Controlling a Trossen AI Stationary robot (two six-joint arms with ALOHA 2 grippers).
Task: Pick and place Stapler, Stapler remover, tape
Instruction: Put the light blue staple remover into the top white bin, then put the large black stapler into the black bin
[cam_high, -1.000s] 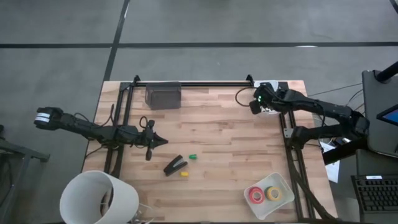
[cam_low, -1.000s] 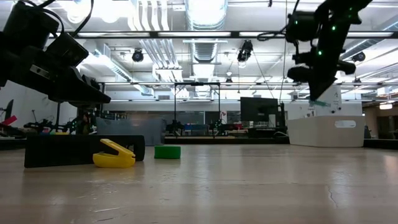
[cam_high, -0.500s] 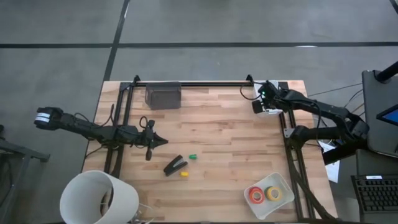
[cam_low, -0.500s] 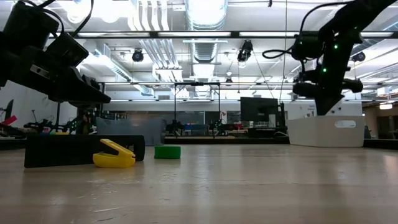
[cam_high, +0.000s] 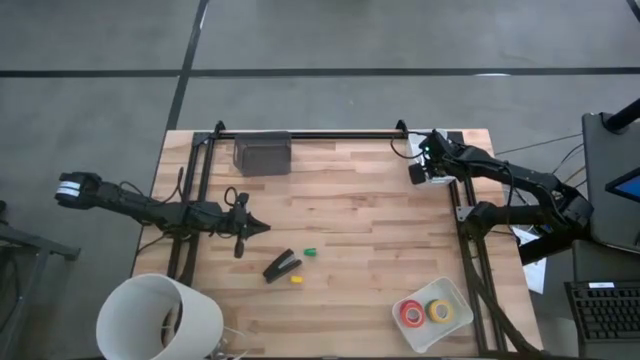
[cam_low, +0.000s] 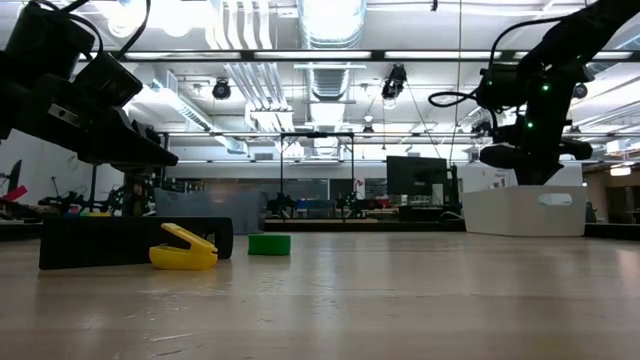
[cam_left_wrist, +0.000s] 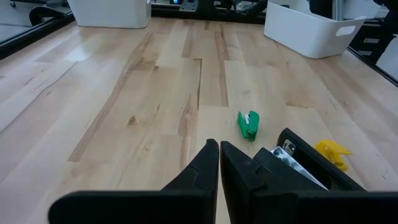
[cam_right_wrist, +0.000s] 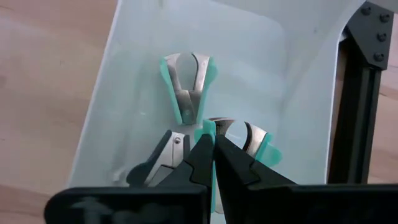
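1. Tape: a red ring-shaped roll (cam_high: 411, 314) and a yellow ring-shaped roll (cam_high: 439, 311) lie inside the white plastic tray (cam_high: 455, 294) at the near right corner of the wooden table (cam_high: 360, 200). Judged from this, the tape portion of the task is largely complete.
2. Staple removers: the right wrist view shows a teal clawed staple remover (cam_right_wrist: 188, 87) resting in a translucent white bin (cam_right_wrist: 134, 74) at the far right edge of the table, and a second teal one held in the right gripper. The first appears already placed; the second is still held.
3. Stapler: the slim black wedge-shaped stapler (cam_high: 282, 266) lies on the table near its centre, not yet collected. A small green clawed remover (cam_high: 310, 251) and a small yellow one (cam_high: 296, 279) lie just beside it, also outstanding.
4. Left gripper (cam_high: 262, 227): fingers pressed together, holding nothing, pointed toward the stapler from its left and clear of it.
5. Right gripper (cam_high: 414, 174): fingers closed on the second teal staple remover, positioned above the translucent bin.
6. Remaining work, as a judgement: release the held remover, and pick up the stapler and the two loose removers.
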